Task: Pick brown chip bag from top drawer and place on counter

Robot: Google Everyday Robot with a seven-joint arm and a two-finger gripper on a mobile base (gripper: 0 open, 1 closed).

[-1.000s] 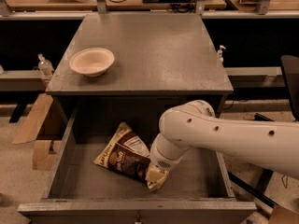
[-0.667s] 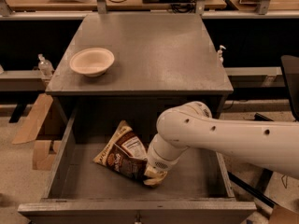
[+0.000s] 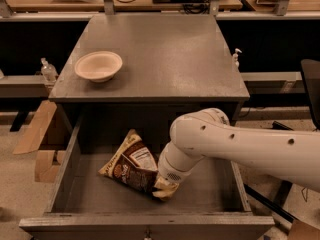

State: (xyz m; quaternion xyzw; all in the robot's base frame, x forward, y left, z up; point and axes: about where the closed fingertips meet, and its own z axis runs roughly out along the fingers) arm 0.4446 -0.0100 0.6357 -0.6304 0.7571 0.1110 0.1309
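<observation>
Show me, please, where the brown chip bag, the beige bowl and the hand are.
brown chip bag (image 3: 129, 173): camera view, its dark centre panel.
beige bowl (image 3: 98, 65): camera view, its inside.
hand (image 3: 167, 183): camera view, its lower end, inside the top drawer (image 3: 210, 189), at the bag's right corner.

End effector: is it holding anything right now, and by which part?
Cannot tell. The end effector is down in the drawer at the bag's near right corner, but the arm hides the contact.
</observation>
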